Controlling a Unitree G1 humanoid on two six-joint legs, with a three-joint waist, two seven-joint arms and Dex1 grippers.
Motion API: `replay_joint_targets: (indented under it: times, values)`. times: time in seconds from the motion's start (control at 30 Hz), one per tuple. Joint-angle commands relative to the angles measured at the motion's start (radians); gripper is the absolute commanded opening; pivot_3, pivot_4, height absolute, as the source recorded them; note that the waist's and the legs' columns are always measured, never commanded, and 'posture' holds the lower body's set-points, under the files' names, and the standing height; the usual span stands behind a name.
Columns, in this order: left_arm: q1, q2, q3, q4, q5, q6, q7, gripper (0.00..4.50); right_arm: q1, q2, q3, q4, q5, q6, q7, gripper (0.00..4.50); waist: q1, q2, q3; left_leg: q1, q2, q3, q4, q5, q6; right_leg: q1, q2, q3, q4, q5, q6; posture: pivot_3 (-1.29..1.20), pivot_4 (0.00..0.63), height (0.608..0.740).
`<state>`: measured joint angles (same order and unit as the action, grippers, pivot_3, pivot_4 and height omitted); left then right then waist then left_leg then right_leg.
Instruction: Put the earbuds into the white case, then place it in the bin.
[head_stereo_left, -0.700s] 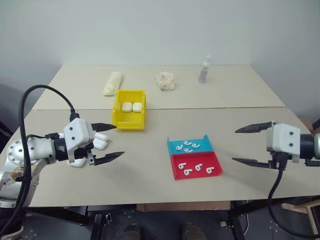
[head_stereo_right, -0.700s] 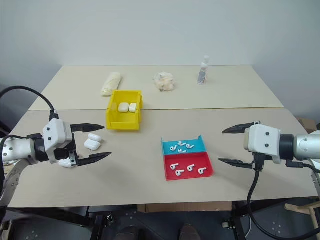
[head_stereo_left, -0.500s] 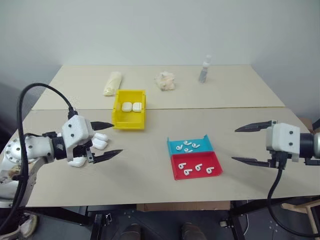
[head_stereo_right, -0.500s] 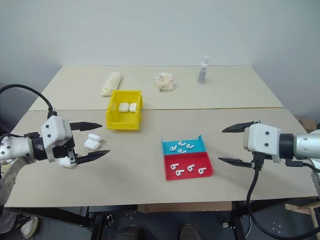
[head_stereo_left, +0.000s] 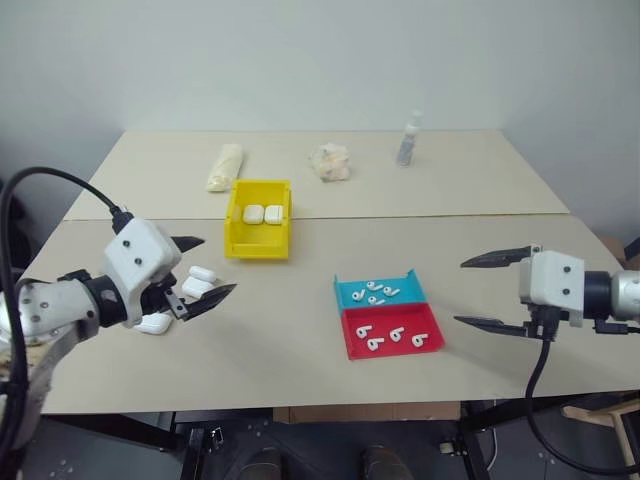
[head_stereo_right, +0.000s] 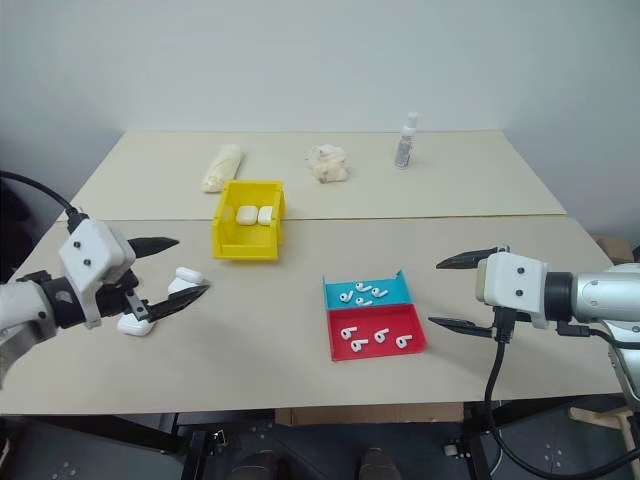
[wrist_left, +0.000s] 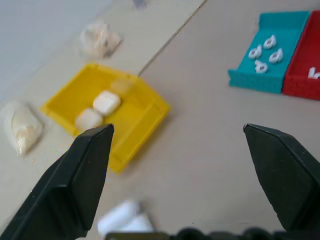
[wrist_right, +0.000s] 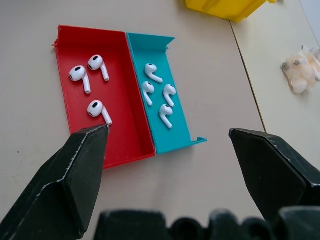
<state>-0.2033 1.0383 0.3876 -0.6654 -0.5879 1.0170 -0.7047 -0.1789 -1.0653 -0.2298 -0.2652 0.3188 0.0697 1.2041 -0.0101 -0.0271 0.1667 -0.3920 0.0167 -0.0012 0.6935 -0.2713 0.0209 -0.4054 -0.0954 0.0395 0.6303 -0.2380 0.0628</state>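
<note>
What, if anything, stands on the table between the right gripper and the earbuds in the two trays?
Nothing visible does. The right gripper, open, hangs beside the red tray and teal tray; only bare table lies between it and the earbuds.

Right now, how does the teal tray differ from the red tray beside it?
The teal tray holds four earbuds; the red tray holds four too. In the head views the teal tray lies farther from the robot, the red tray nearer. The teal tray also looks a little narrower than the red tray. Both are shallow, rectangular and open-topped, sitting side by side with long sides together on the table.
</note>
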Motion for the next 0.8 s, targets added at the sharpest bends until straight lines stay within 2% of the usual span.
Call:
replay_joint_targets:
  times: [0.03, 0.07, 0.2, 0.37, 0.6, 0.8]
  values:
    - [-0.254, 0.051, -0.024, 0.008, -0.130, 0.518, 0.100, 4.50, 0.023, 0.006, -0.028, -0.065, 0.025, 0.020, -0.019, 4.48, 0.008, 0.000, 0.000, 0.000, 0.000, 0.000, 0.000, 0.000, 0.000, 0.001, 0.000, -0.001, 0.001, 0.000, 0.001, 0.00, 0.150, 0.740]
    - [-0.303, 0.075, -0.060, 0.045, -0.171, 0.573, 0.136, 4.50, 0.034, 0.009, -0.026, -0.073, 0.023, 0.024, -0.025, 4.48, 0.008, 0.000, 0.000, 0.001, 0.000, 0.000, 0.000, 0.000, 0.000, 0.001, 0.000, -0.001, 0.000, 0.000, 0.001, 0.00, 0.150, 0.740]
    - [-0.362, 0.239, -0.178, 0.187, -0.346, 0.597, 0.303, 4.50, 0.054, 0.025, -0.009, -0.102, 0.016, 0.050, -0.059, 4.48, -0.006, 0.000, 0.000, 0.002, -0.001, 0.000, -0.001, -0.001, -0.001, 0.001, 0.000, 0.002, 0.002, -0.001, 0.001, 0.00, 0.150, 0.740]
    - [-0.365, 0.351, -0.254, 0.321, -0.518, 0.597, 0.463, 4.50, 0.051, 0.036, 0.007, -0.120, 0.019, 0.074, -0.078, 4.48, -0.009, 0.000, 0.001, 0.002, 0.000, 0.000, -0.002, -0.001, -0.001, -0.002, 0.000, 0.003, 0.002, -0.002, -0.001, 0.00, 0.150, 0.740]
    - [-0.398, 0.299, -0.320, 0.508, -0.624, 0.597, 0.605, 4.50, 0.041, 0.032, 0.014, -0.121, 0.023, 0.095, -0.083, 4.48, 0.002, 0.000, 0.001, 0.003, -0.001, 0.001, -0.002, -0.001, -0.002, 0.000, 0.000, 0.002, 0.001, -0.002, -0.001, 0.00, 0.150, 0.740]
    - [-0.486, 0.204, -0.423, 0.660, -0.564, 0.597, 0.649, 4.50, 0.061, 0.024, -0.006, -0.139, 0.024, 0.116, -0.083, 4.48, 0.004, 0.000, 0.001, 0.002, -0.002, 0.004, -0.002, 0.000, -0.002, -0.001, 0.000, 0.002, 0.001, -0.002, -0.001, 0.00, 0.150, 0.740]
